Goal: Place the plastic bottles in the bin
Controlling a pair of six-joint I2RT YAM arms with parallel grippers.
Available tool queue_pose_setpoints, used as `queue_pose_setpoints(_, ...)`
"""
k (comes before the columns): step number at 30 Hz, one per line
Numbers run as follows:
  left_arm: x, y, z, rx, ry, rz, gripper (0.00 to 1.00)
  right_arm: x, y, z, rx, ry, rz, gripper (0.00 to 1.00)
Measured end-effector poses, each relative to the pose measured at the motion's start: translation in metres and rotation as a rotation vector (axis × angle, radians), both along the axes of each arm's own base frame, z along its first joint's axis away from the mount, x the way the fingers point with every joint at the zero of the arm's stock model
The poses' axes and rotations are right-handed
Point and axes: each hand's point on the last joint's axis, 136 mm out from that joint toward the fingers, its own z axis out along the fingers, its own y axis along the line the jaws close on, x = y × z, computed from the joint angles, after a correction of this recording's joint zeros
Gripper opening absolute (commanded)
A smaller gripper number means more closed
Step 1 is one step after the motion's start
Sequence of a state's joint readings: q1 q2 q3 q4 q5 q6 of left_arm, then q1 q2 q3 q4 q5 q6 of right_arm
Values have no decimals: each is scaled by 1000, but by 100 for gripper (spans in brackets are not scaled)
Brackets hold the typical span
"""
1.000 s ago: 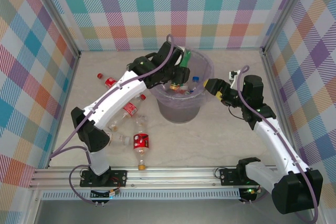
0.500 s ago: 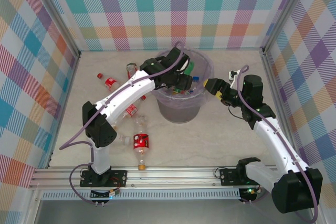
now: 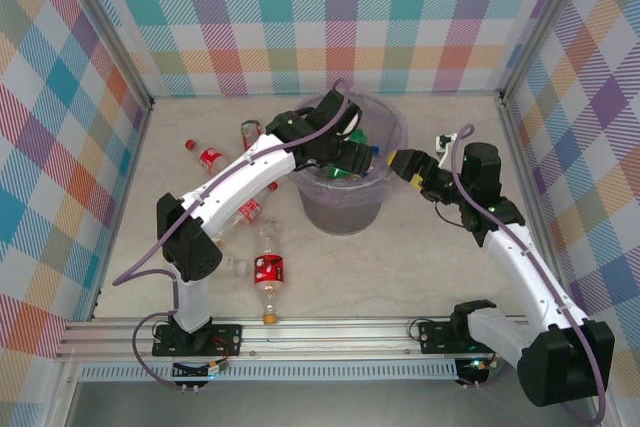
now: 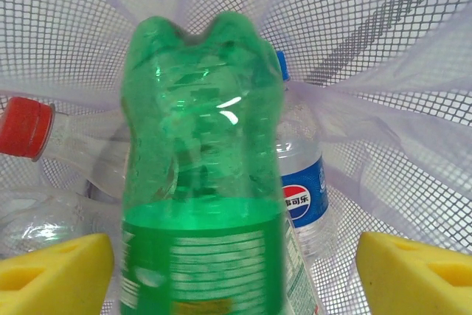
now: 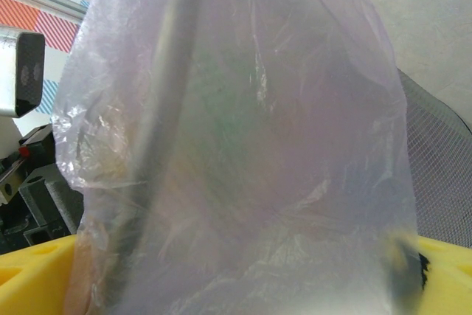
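Left hand (image 4: 236,271) — newly wide, bottle (image 4: 203,130) loose

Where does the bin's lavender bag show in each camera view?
Top external: lavender bag at centre, draped over the rim.
Left wrist: lavender bag in folds behind the green bottle.
Right wrist: lavender bag close up, across the middle.
Shared landmark: the grey mesh wall.

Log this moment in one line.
left gripper: open, green bottle between jaws, in bin | right gripper: open around bag | table: bottles lying
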State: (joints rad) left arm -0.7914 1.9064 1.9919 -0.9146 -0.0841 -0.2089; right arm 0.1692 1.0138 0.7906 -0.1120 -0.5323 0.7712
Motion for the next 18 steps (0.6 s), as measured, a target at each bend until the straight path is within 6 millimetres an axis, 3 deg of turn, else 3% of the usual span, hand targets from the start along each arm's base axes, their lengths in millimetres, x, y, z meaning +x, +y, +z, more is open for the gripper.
queue_pose_setpoints(4, 1, 8, 14, -21, -27, 15, 86, 0, 0, 0, 0, 0, 0, 98)
queue_pose_setpoints(7, 1, 20, 41, -74, -77, 40, 90, 0, 0, 0, 0, 0, 0, 97)
queue_pose_setpoints(10, 6, 51, 75, -144, -155, 118, 90, 0, 0, 0, 0, 0, 0, 98)
queue_pose_setpoints(15, 18, 141, 122, -265, -277, 345, 90, 0, 0, 0, 0, 0, 1, 97)
queue_pose_setpoints(18, 22, 199, 125, -298, -308, 496, 89, 0, 0, 0, 0, 0, 1, 97)
